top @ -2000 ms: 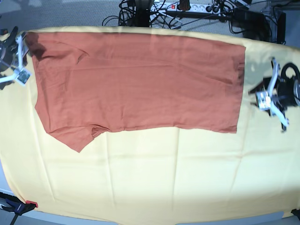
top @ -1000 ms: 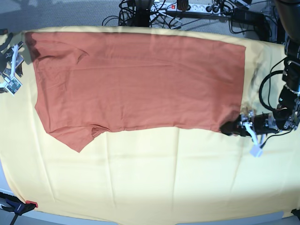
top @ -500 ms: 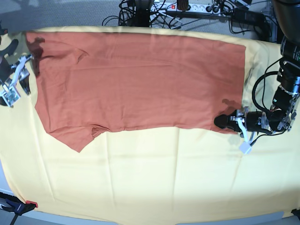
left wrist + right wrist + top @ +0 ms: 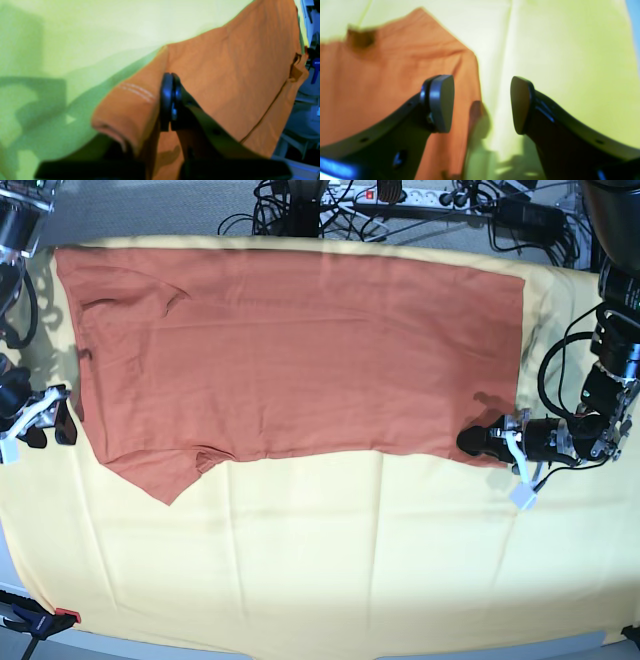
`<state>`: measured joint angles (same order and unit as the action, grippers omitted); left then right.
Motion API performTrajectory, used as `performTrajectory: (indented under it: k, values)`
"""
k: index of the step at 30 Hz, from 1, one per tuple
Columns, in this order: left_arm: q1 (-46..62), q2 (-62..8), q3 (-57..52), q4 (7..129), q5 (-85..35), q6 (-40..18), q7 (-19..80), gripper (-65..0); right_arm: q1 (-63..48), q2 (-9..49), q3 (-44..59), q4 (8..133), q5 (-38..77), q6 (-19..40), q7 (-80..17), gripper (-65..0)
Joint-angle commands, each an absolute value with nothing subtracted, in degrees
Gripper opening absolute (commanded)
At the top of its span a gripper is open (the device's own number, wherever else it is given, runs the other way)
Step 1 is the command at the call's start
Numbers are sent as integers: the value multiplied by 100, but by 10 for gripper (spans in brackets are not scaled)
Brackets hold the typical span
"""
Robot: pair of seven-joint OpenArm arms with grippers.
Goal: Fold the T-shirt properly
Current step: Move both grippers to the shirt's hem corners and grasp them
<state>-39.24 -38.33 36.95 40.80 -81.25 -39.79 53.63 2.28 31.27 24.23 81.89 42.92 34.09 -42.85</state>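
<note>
Pinching thin rust T-shirt [image 4: 225,75] corner, left claw [image 4: 170,105], right claw [image 4: 482,102] agape

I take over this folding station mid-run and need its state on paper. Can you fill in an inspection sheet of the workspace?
Surface: pale yellow cloth covers the table, faint creases.
Job's things: T-shirt lies flat, far side folded over lengthwise, near side not yet folded; one sleeve points toward the near edge.
Clutter: a red-handled clamp at the near corner.
Grippers: left pincer shut on the T-shirt's corner; right pincer open, low at the shirt's other side edge, holding nothing.
Cables: a tangle with a power strip behind the table.
Surroundings: grey floor beyond the far edge.
</note>
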Motion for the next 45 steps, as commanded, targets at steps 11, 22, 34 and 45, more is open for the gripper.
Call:
performTrajectory:
  k: [11, 22, 34, 45]
  values:
    - [-4064, -3918, 3662, 4115, -8088, -4000, 5363, -650, 2038, 3107, 2473, 5365, 4974, 3662, -4554, -273]
    - [-4064, -3920, 3662, 4115, -8088, -4000, 5360, -650, 2143, 2554, 2145, 4919, 5570, 4000, -5415, -275]
    - [-4080, -3920, 3662, 4115, -7470, -4000, 4783, -650, 2469, 2574, 1765, 4923, 4383, 4000, -4300, -650]
    - [-4095, -3839, 3426, 4115, -6031, -4000, 3363, -650, 2829, 2574, 1765, 4921, 3398, 3785, -3726, -650]
